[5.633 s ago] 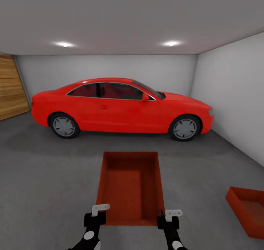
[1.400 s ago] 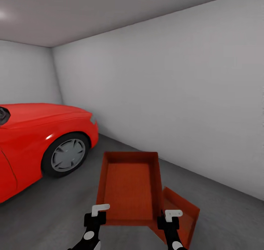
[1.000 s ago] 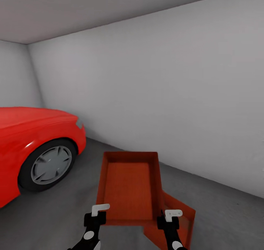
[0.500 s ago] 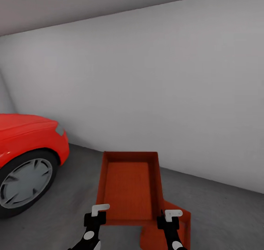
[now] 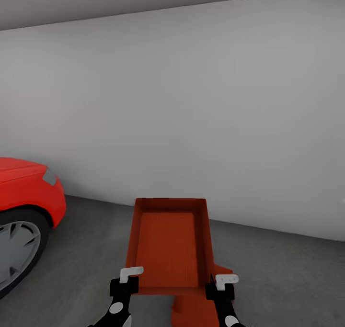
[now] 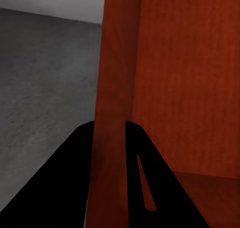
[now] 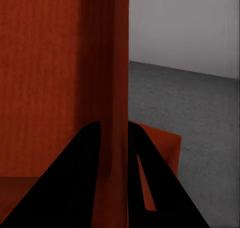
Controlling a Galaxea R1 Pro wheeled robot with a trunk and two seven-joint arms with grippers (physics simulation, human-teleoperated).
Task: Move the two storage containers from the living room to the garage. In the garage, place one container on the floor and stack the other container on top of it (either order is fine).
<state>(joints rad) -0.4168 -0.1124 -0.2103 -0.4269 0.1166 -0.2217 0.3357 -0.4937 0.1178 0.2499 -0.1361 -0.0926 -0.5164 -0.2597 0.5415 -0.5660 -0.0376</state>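
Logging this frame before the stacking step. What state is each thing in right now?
Carried bin: off the floor, level, nothing inside, held at both side walls.
Second bin: on the concrete floor, partly hidden below the carried one.
Left hand: shut on the carried bin's wall.
Right hand: shut on the carried bin's opposite wall.
Car: parked.

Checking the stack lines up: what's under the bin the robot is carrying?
Under the carried bin, a second red bin on the grey floor pokes out at its near right corner; the rest is covered.
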